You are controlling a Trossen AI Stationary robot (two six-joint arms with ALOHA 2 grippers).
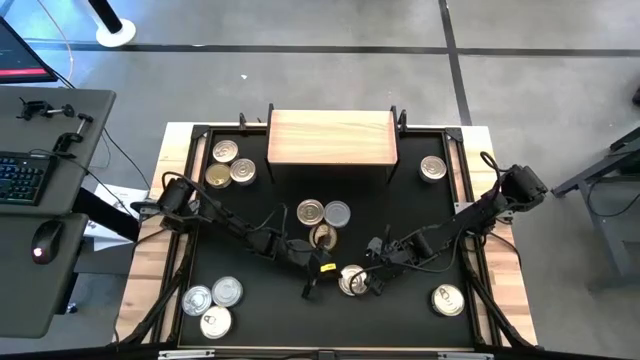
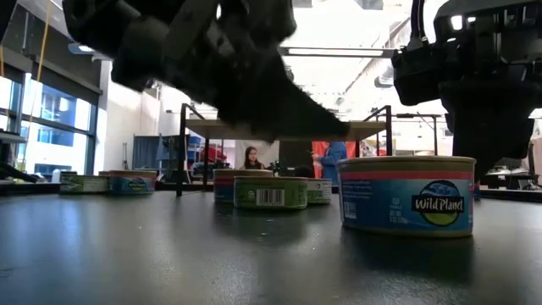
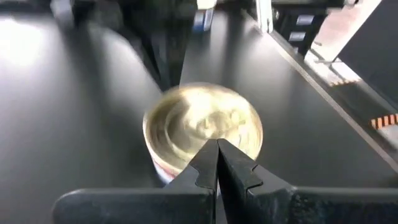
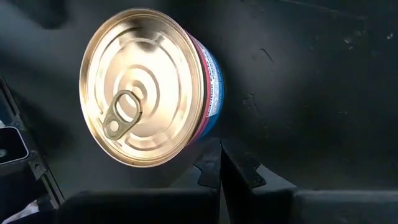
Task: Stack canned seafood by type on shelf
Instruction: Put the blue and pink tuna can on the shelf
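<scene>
bright ceiling lights and far windows wash out the low view. the gold tin point(image 3: 202, 127) is motion-blurred in the left wrist view; its lid glares in the right wrist view.

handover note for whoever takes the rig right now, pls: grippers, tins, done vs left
Left gripper: shut, empty, low over the front-centre table beside a gold-topped tin.
Right gripper: shut, empty, next to that same gold-topped Wild Planet tin.
Shelf: bare top, at the back centre.
Tins: three back left, one back right, four mid-table, three front left, one front right.
Done: nothing stacked on the shelf.
Left: sort every tin by type and stack them on the shelf.
</scene>
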